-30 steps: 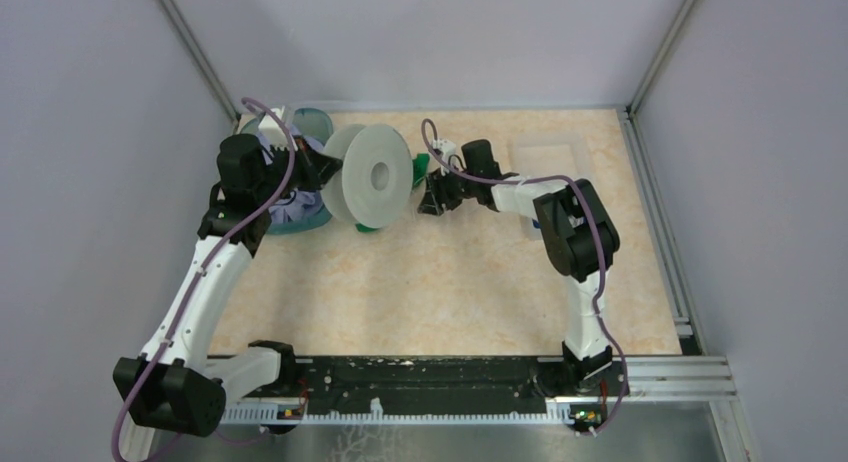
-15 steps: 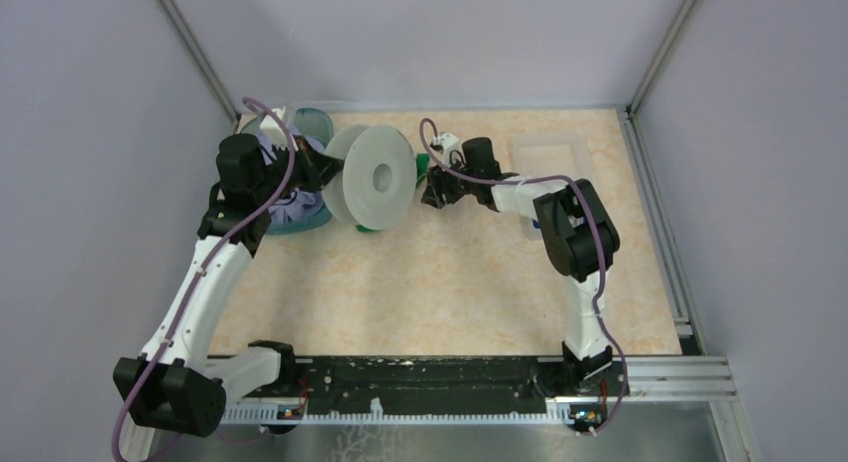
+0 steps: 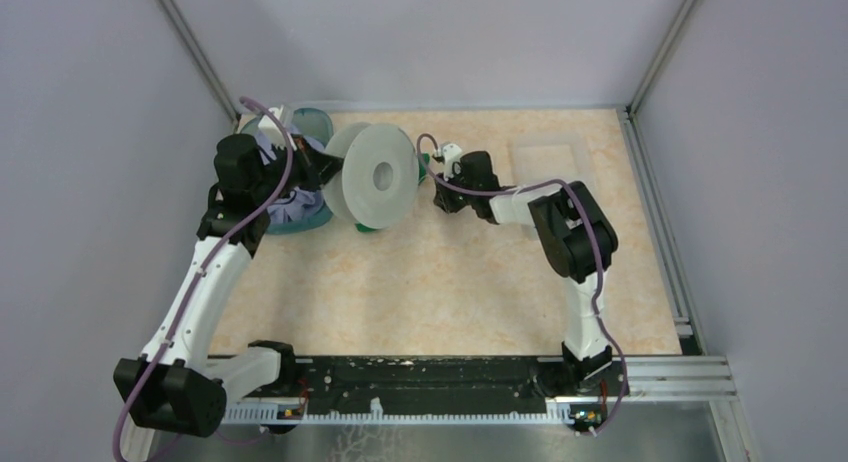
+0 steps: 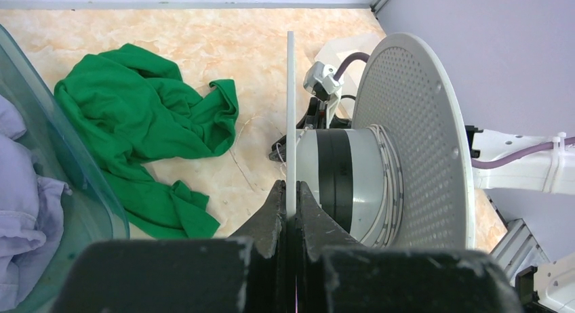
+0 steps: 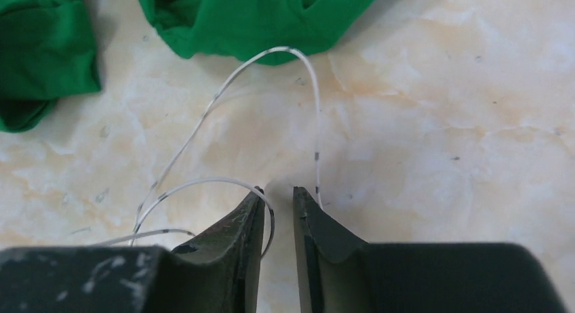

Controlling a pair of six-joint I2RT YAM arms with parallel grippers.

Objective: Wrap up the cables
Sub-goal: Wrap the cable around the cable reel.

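Observation:
A hair-thin whitish cable (image 5: 316, 116) with dark marks lies in loose loops on the marble table. My right gripper (image 5: 276, 191) is low over it with jaws a narrow gap apart; one loop curves over the left fingertip (image 5: 252, 203) into the gap. In the top view the right gripper (image 3: 442, 196) is just right of the pale-grey spool (image 3: 375, 177). My left gripper (image 4: 290, 188) is shut on the spool's thin flange (image 4: 290, 110) and holds the spool (image 4: 407, 137) on edge. The dark blue cable is out of view.
A green cloth (image 5: 244, 15) lies just beyond the cable and also shows in the left wrist view (image 4: 135, 116). A teal bin (image 4: 74, 177) holding lilac cloth (image 4: 20, 191) stands at the left. A clear tray (image 3: 548, 157) sits at the back right.
My right gripper has turned and shifted slightly right, settling lower beside the spool. The left arm and the spool have not moved.

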